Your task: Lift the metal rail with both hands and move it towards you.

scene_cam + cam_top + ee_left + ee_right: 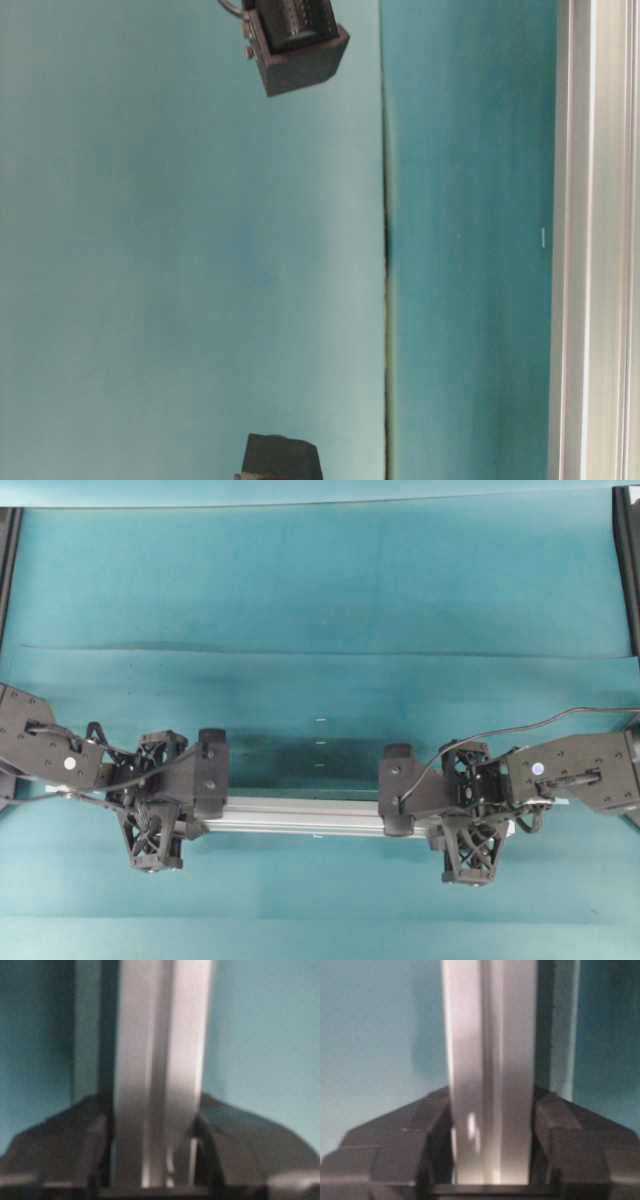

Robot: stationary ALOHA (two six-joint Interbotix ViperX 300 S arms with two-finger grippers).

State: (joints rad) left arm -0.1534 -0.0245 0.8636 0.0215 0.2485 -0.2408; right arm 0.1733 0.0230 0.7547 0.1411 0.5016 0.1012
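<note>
grasp: left gripper (212,778) and right gripper (397,790) fingers clamped on metal rail (300,816) | rail: low over teal worktop (320,600), near edge | remaining: lift, pull nearer

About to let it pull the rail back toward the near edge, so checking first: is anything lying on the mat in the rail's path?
Nothing visible does. The teal mat between the metal rail and the near edge shows bare in the overhead view.

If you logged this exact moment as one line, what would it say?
phase: grasp | left gripper: fingers against metal rail | right gripper: fingers against rail | rail lifted: cannot tell
</note>
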